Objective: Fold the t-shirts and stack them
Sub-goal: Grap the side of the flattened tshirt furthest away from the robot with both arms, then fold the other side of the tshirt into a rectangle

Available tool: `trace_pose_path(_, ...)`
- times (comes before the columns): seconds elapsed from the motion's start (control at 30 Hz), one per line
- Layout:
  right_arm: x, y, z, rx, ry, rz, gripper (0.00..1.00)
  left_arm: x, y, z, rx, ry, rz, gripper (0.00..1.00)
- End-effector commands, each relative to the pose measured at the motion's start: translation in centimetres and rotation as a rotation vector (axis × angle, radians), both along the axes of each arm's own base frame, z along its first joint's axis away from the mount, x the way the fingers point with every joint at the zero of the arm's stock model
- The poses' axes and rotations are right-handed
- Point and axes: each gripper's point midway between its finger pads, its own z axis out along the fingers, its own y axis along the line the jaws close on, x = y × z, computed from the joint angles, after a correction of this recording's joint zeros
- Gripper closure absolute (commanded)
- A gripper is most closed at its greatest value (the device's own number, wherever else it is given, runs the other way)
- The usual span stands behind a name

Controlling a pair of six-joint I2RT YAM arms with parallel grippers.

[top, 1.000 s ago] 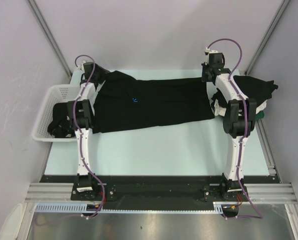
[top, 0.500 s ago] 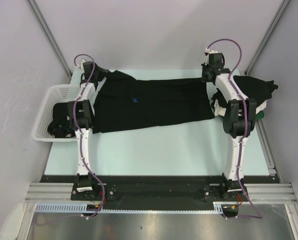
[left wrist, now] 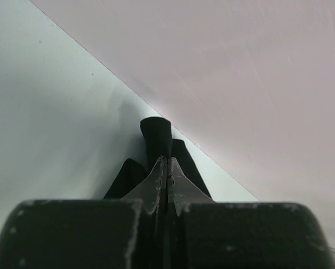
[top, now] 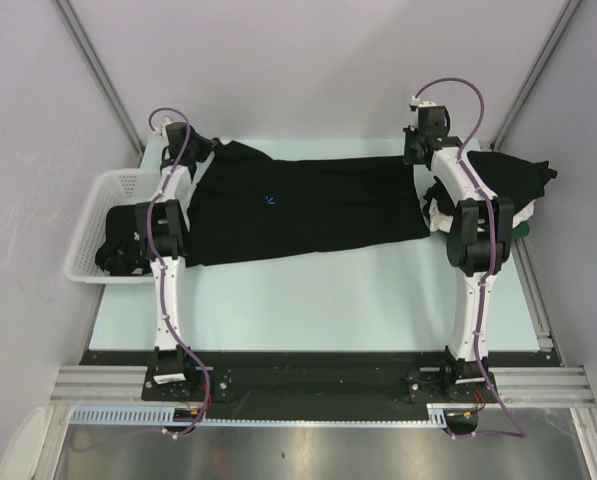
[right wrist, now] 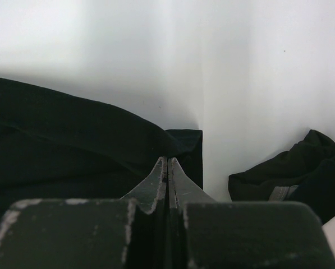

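Now my left gripper and right gripper each pinch a far corner of the black shirt spread on the bench.

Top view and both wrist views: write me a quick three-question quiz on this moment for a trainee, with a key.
1. True or false: the left gripper and the right gripper both stand open.
2. The white basket sits: A) beside the left arm, B) beside the right arm, C) mid-table.
3. Fill in: the small mark on the spread black t-shirt is ____ in colour.

Key: 1 false, each is shut on the black t-shirt; 2 A; 3 blue.
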Motion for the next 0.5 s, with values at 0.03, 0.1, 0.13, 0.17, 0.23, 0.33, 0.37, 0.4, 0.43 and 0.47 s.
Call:
trace_pose_path(0.03,0.0,0.5,1.5,0.010,-0.026,0.011,1.00,-0.3,-1.3,1.5,-0.003,-0.050,-0.067,1.00)
trace_pose_path(0.1,0.0,0.7,1.3,0.013,-0.023,0.013,1.00,-0.5,-2.2,3.6,0.008,-0.087,-0.096,1.00)
trace_pose_path(0.13,-0.1,0.7,1.2,0.014,-0.018,0.012,1.00,-0.8,-2.7,3.7,0.011,-0.088,-0.122,1.00)
trace_pose_path(0.17,0.0,0.8,1.2,0.016,-0.018,0.011,1.00,-1.0,-3.2,4.2,0.031,-0.095,-0.141,1.00)
trace_pose_path(0.23,-0.1,0.7,1.1,0.013,-0.014,0.010,1.00,-1.3,-4.0,5.9,0.048,-0.121,-0.175,1.00)
trace_pose_path(0.33,-0.2,-0.1,1.3,-0.024,-0.013,-0.015,1.00,-1.8,-4.5,8.0,0.097,-0.151,-0.213,1.00)
trace_pose_path(0.37,-0.2,-0.7,1.4,-0.030,-0.012,-0.026,1.00,-2.0,-4.6,8.4,0.107,-0.152,-0.223,1.00)
trace_pose_path(0.4,-0.3,-1.1,1.4,-0.028,-0.010,-0.036,1.00,-2.3,-4.9,9.9,0.120,-0.173,-0.232,1.00)
trace_pose_path(0.43,-0.3,-1.4,1.8,-0.021,-0.016,-0.047,1.00,-2.5,-4.9,10.0,0.143,-0.174,-0.244,1.00)
trace_pose_path(0.47,-0.4,-2.4,1.9,-0.015,-0.015,-0.068,1.00,-2.8,-5.1,10.4,0.149,-0.176,-0.257,1.00)
